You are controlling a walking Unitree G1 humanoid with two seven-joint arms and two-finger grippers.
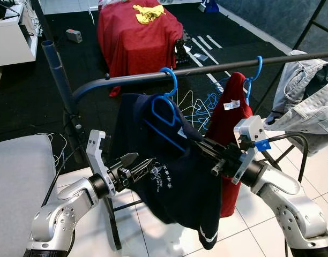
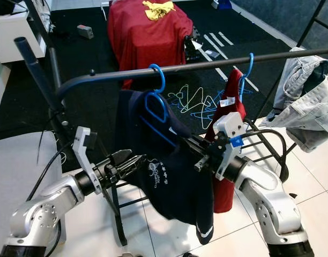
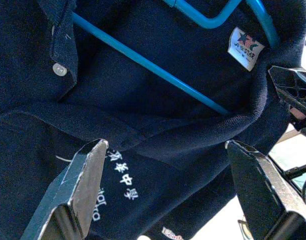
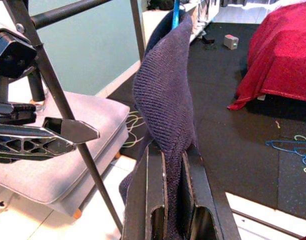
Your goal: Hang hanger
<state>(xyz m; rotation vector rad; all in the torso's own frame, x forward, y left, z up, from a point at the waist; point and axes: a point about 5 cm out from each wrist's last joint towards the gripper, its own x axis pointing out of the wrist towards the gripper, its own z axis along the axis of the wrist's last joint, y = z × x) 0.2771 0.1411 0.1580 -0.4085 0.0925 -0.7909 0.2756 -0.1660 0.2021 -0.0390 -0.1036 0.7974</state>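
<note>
Blue hanger (image 1: 165,101), frame centre: hooked over rail (image 1: 217,68), carrying navy shirt (image 1: 169,176). Right gripper (image 4: 168,200): clamped on shirt's shoulder fabric, probably for steadying. Left gripper (image 3: 163,185): jaws spread wide, nothing held, positioned before shirt chest.

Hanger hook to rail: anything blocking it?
Nothing visible. The blue hanger carrying the navy shirt already has its hook over the rail. The right gripper is shut on the shirt's fabric; the left gripper is open beside it.
</note>
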